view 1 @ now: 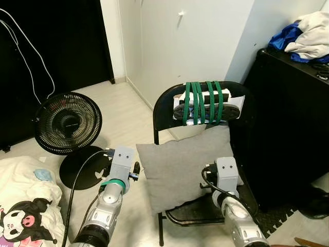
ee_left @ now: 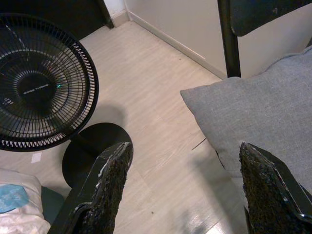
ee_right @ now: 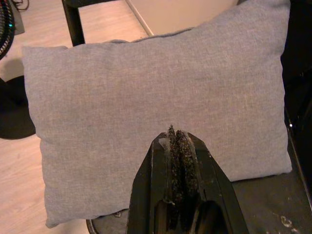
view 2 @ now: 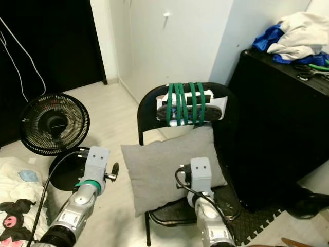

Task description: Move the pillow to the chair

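Observation:
A grey pillow (view 1: 177, 164) stands on the seat of the black folding chair (view 1: 163, 105), leaning against its backrest. One pillow corner hangs out past the seat's left edge. My right gripper (ee_right: 178, 134) is shut just in front of the pillow's lower middle, with no fabric visible between its fingers. My left gripper (ee_left: 185, 148) is open, held over the floor to the left of the pillow's left corner (ee_left: 195, 95), apart from it.
A black floor fan (view 1: 67, 123) with a round base stands on the floor to the left. A black cabinet (view 1: 293, 118) with clothes (view 1: 308, 33) on top is right of the chair. Green cord (view 1: 203, 100) wraps the backrest. Printed bedding (view 1: 25, 206) lies at lower left.

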You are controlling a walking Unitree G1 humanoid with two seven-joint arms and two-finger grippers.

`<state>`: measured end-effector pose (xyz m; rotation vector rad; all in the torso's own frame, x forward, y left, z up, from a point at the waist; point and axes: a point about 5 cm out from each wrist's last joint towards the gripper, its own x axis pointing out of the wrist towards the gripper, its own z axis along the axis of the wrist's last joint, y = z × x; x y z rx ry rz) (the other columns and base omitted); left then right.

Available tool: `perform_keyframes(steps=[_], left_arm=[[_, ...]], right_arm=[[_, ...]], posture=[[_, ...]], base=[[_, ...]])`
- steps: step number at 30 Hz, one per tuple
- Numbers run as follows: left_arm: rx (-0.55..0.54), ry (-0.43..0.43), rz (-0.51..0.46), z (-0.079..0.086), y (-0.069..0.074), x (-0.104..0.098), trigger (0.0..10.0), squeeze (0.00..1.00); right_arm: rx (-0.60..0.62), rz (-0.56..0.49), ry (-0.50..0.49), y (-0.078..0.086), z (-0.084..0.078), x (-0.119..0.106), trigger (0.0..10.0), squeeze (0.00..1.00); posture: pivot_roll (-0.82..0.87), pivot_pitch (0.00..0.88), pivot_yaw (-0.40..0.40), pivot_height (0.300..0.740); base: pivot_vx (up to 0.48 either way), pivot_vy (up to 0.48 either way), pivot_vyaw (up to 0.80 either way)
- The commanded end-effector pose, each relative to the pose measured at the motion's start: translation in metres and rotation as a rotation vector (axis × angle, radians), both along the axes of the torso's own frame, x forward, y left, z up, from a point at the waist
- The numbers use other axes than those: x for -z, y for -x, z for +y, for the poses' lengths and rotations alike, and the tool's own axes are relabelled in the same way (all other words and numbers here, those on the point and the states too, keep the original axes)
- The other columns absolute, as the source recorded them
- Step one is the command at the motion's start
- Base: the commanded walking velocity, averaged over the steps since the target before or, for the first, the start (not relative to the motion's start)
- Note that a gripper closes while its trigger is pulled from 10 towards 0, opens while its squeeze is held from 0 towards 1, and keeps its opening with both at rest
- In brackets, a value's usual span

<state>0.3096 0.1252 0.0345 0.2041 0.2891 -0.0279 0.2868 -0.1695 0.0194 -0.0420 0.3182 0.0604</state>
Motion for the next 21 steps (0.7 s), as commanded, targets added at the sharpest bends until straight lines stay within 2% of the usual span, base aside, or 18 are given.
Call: perform_keyframes(steps=[1,11,14,21], left_arm=[[0.001,-0.008,0.017,0.000,0.002,0.004,10.0,0.00],[0.005,0.007,0.000,-0.004,0.000,0.001,10.0,0.00],[0.003,0.081,-0.049,-0.005,-0.003,-0.006,10.0,0.00],[0.025,0.103,-0.079,-0.008,-0.005,-0.012,10.0,0.00]], right_arm=[[0.001,0.014,0.006,0.002,-0.001,0.003,10.0,0.00],[0.011,-0.030,0.006,-0.001,-0.004,-0.002,10.0,0.00],[0.028,-0.062,-0.007,-0.003,-0.004,-0.007,10.0,0.00],[0.043,-0.090,-0.020,-0.007,-0.004,-0.012,10.0,0.00]], posture=[[-0.04,0.000,0.046,0.740],[-0.04,0.000,0.040,0.740],[-0.03,0.000,0.037,0.740],[-0.02,0.000,0.035,0.740]], base=[[0.000,0.000,0.00],[0.000,0.000,0.00],[0.000,0.000,0.00],[0.000,0.000,0.00]])
